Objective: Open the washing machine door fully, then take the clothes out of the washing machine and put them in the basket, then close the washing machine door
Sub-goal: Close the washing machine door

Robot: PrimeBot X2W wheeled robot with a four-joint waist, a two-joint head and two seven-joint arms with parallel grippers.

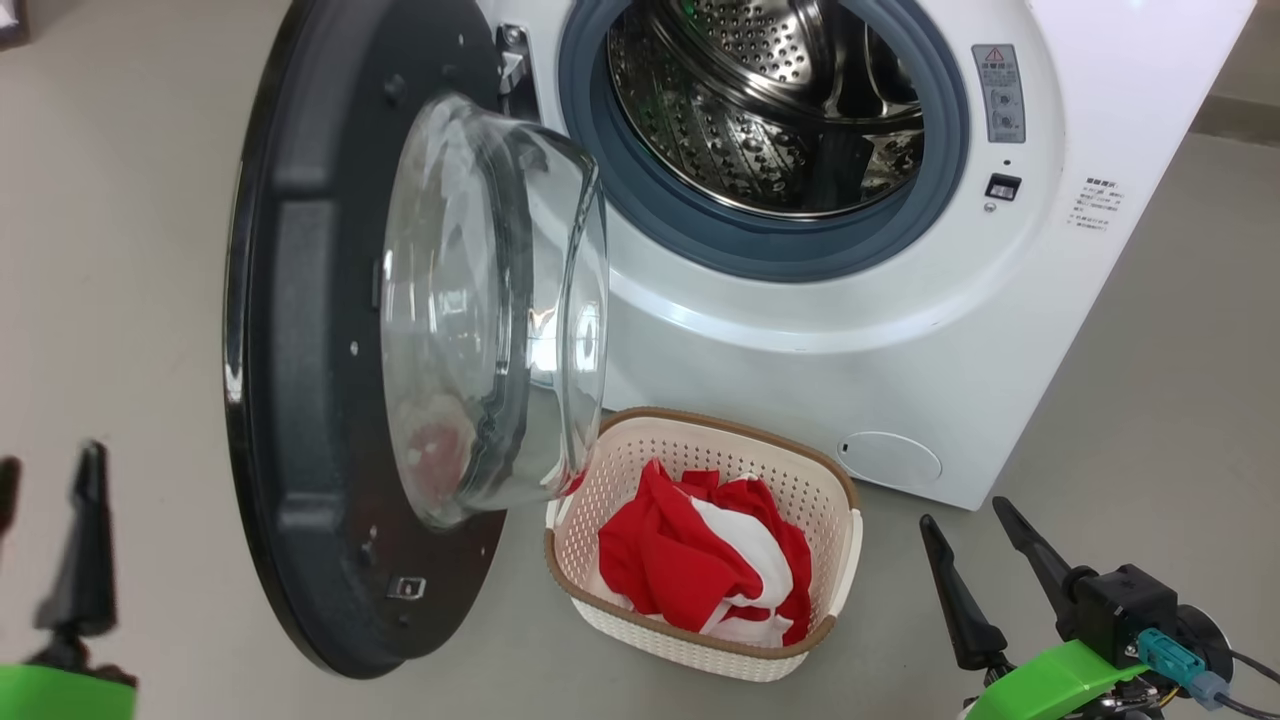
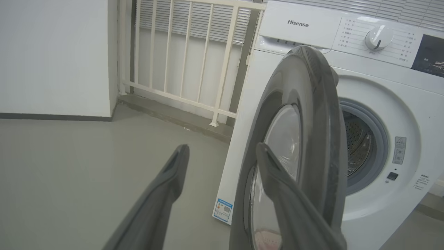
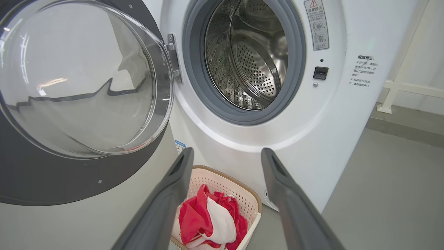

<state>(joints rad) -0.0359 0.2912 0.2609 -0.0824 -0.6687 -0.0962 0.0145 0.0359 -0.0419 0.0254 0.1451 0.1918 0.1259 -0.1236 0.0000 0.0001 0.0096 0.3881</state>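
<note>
The washing machine (image 1: 900, 330) stands with its round black-rimmed door (image 1: 300, 400) swung out to the left, glass bowl (image 1: 480, 310) facing the drum. The steel drum (image 1: 770, 110) looks empty. Red and white clothes (image 1: 700, 560) lie in the cream basket (image 1: 830, 480) on the floor below the opening. My left gripper (image 1: 45, 480) is open at the lower left, outside the door. In the left wrist view its fingers (image 2: 222, 147) stand apart, the right one in front of the door's outer face (image 2: 312, 104). My right gripper (image 1: 962, 512) is open, right of the basket, holding nothing.
The right wrist view looks past my open right gripper (image 3: 227, 151) at the basket (image 3: 255, 201), the clothes (image 3: 208, 218) and the drum (image 3: 249, 52). Grey floor (image 1: 120, 250) surrounds the machine. A white railing (image 2: 187, 62) and a wall (image 2: 52, 52) stand beyond its left side.
</note>
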